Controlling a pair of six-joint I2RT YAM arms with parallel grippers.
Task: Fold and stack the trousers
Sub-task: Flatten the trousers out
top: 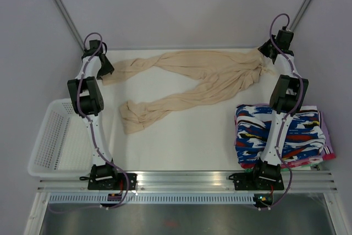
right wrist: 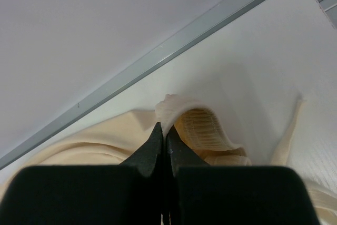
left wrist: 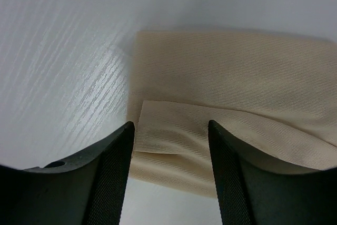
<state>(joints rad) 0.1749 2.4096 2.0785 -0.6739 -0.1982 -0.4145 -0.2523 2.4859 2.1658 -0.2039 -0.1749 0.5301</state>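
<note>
Beige trousers (top: 203, 81) sprawl across our white table (top: 187, 141) toward twelve o'clock, under grey walls (top: 181, 9); our left gripper (left wrist: 171, 130) gapes over a cuff (left wrist: 221, 88) at ten — our right gripper (right wrist: 164, 133) pinches the waistband (right wrist: 199, 125).

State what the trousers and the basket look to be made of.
The trousers: thin, soft beige knit, matte; fine ribs show in the left wrist view, and it lies in limp folds. The basket: likely white moulded plastic; rigid grid of small holes.

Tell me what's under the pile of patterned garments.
A pink and lilac fabric edge shows beneath the patterned garments on their right; the rest is covered.
</note>
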